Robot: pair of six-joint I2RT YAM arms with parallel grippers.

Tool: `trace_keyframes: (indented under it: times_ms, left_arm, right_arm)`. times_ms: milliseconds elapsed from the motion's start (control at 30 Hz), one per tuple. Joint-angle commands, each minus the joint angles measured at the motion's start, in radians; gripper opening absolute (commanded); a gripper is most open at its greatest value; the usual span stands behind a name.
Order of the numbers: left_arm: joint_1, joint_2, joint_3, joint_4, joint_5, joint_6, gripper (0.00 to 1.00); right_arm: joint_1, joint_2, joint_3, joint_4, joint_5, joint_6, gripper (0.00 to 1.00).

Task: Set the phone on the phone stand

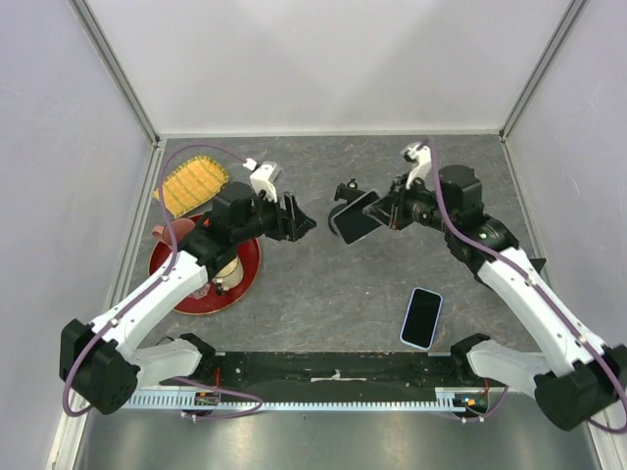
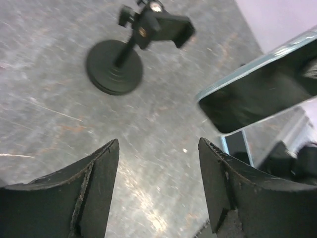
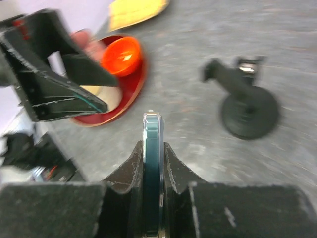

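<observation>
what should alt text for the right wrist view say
The right hand pinches a thin teal-edged phone edge-on at bottom centre, above a grey tabletop. Behind it are a black round-based phone stand at right and a round red plate and orange cup at left, with the open left hand in the upper left corner.
</observation>
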Motion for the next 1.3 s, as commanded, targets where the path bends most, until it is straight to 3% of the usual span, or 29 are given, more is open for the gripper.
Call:
trace_keyframes:
  times_ms: [0,100,233,400,533,767,1267]
  left_arm:
    - [-0.046,0.086,0.114,0.009,-0.323,0.154,0.67]
    - [-0.045,0.111,0.102,0.111,-0.252,0.202,0.51]
    - [-0.052,0.135,0.004,0.354,-0.181,0.220,0.43]
    - [-0.085,0.216,-0.051,0.542,-0.217,0.301,0.42]
    - [-0.138,0.279,-0.040,0.637,-0.262,0.397,0.50]
    - [-0.172,0.376,0.010,0.688,-0.369,0.423,0.49]
    - [-0.181,0.505,0.124,0.695,-0.395,0.478,0.40]
  right_arm:
    - [-0.002,-0.172,0.022,-0.083,0.459,0.001,0.00]
    - [-0.002,-0.254,0.012,-0.097,0.527,-0.007,0.00]
    - [-0.003,-0.303,0.015,-0.115,0.564,-0.022,0.00]
    - [-0.002,-0.293,0.020,-0.115,0.484,-0.056,0.00]
    - [-0.002,-0.283,0.018,-0.117,0.467,-0.075,0.00]
    - [-0.002,-0.299,0.008,-0.111,0.452,-0.099,0.00]
    - [-0.004,-0.308,-0.023,-0.097,0.433,-0.127,0.00]
